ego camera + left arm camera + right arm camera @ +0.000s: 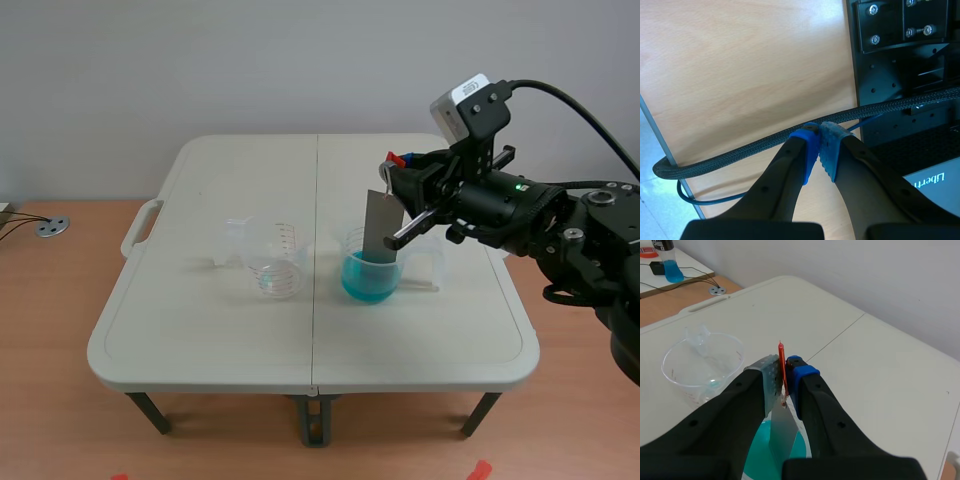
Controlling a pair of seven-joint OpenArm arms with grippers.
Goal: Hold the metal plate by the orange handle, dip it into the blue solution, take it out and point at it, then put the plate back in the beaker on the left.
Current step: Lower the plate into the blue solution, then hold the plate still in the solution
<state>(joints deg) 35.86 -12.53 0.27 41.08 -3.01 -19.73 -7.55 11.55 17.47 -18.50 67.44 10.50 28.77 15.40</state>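
Note:
My right gripper (pixel 398 172) is shut on the orange handle (pixel 782 366) of the grey metal plate (pixel 380 232). The plate hangs down into the beaker of blue solution (pixel 371 275) right of the table's middle, its lower end in or just above the liquid. In the right wrist view the plate (pixel 782 435) drops between my fingers toward the blue liquid (pixel 759 455). The clear empty beaker (pixel 271 260) stands to the left, seen beside the gripper as the empty beaker (pixel 700 365). My left gripper (pixel 819 134) is shut on nothing, off the table and out of the scene view.
The white folding table (pixel 200 340) stands on a wooden tabletop. Under the left gripper run a braided black cable (pixel 740 150) and a black perforated frame (pixel 900 60). A bottle of blue liquid (pixel 670 265) stands far off on another surface.

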